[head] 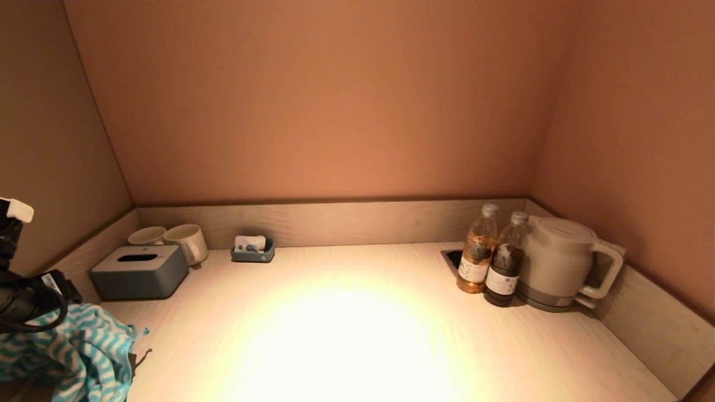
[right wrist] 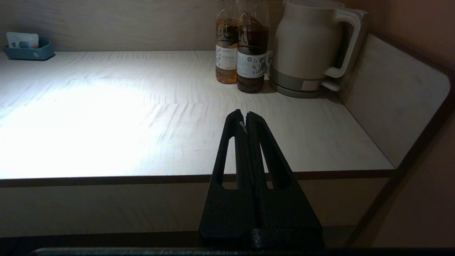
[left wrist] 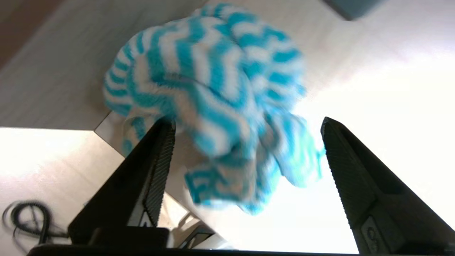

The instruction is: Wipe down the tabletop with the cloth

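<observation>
The cloth [head: 78, 352], striped turquoise and white, lies bunched at the tabletop's [head: 357, 335] front left corner. My left gripper [left wrist: 246, 121] is open over it, fingers [left wrist: 156, 170] spread wide. The cloth [left wrist: 213, 89] sits bunched beyond the fingertips and touches neither of them. In the head view only the left arm's wrist [head: 25, 296] shows, above the cloth. My right gripper [right wrist: 242, 113] is shut and empty, parked just in front of the table's front edge [right wrist: 106, 179], out of the head view.
A grey tissue box [head: 139, 272], two mugs [head: 187, 243] and a small tray [head: 253, 251] stand at the back left. Two bottles [head: 476, 257] and a kettle [head: 558, 262] stand at the back right beside a recess [head: 452, 258]. Low walls bound three sides.
</observation>
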Controlling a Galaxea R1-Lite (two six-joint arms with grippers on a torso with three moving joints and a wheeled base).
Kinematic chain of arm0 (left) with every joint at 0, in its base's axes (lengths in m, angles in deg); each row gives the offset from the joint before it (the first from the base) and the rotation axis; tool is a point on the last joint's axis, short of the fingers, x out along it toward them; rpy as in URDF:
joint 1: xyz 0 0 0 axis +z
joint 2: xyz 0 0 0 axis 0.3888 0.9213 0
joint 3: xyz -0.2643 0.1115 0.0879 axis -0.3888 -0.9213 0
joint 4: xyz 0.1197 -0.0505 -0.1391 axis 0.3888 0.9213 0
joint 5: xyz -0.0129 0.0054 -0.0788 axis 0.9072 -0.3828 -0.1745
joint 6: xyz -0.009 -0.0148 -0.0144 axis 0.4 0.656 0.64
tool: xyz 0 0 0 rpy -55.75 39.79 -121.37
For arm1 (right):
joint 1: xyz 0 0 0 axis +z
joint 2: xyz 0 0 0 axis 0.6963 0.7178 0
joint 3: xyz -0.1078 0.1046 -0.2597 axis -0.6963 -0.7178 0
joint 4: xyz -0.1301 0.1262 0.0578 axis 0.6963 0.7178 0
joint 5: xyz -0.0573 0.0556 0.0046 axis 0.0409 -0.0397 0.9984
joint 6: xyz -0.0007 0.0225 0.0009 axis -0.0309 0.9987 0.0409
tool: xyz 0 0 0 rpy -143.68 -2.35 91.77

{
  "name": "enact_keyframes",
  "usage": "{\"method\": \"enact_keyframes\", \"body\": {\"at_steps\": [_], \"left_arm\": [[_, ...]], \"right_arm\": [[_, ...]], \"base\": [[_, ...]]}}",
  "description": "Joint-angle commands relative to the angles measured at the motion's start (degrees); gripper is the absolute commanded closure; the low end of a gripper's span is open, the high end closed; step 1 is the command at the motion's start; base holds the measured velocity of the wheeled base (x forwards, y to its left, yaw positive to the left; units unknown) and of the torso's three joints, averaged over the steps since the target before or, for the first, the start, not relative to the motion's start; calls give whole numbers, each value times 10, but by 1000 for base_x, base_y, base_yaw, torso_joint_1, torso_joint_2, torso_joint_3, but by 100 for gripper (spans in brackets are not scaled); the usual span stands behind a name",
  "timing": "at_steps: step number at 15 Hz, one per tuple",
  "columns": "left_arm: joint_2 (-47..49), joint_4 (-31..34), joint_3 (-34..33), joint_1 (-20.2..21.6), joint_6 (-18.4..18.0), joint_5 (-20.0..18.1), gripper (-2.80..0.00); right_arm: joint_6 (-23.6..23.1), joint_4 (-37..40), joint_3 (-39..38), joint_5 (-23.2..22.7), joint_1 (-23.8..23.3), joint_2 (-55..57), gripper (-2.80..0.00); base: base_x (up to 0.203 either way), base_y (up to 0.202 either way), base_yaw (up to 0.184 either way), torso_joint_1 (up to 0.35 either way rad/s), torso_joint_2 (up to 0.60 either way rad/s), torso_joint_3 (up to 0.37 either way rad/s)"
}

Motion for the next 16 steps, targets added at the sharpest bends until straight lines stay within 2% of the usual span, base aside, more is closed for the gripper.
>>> {"method": "enact_keyframes", "body": {"at_steps": [1, 2, 8, 13, 14, 15, 16], "left_arm": [[-78, 19, -1, -28, 4, 1, -280], [-89, 33, -1, -40, 5, 1, -280], [-93, 31, -17, -43, 27, -10, -280], [-175, 37, -19, -46, 7, -20, -280], [-184, 36, -21, -46, -1, -20, -129], [-192, 34, -20, -46, -9, -20, 0], [-201, 33, -20, -46, -15, -21, 0]], "right_arm": [[0, 0, 0, 0, 0, 0, 0], [0, 0, 0, 0, 0, 0, 0], [0, 0, 0, 0, 0, 0, 0], [0, 0, 1, 0, 0, 0, 0], [0, 0, 0, 0, 0, 0, 0], [0, 0, 0, 0, 0, 0, 0], [0, 0, 1, 0, 0, 0, 0]], "base": [[0, 0, 0, 0, 0, 0], [0, 0, 0, 0, 0, 0], [0, 0, 0, 0, 0, 0], [0, 0, 0, 0, 0, 0], [0, 0, 0, 0, 0, 0], [0, 0, 0, 0, 0, 0], [0, 0, 0, 0, 0, 0]]}}
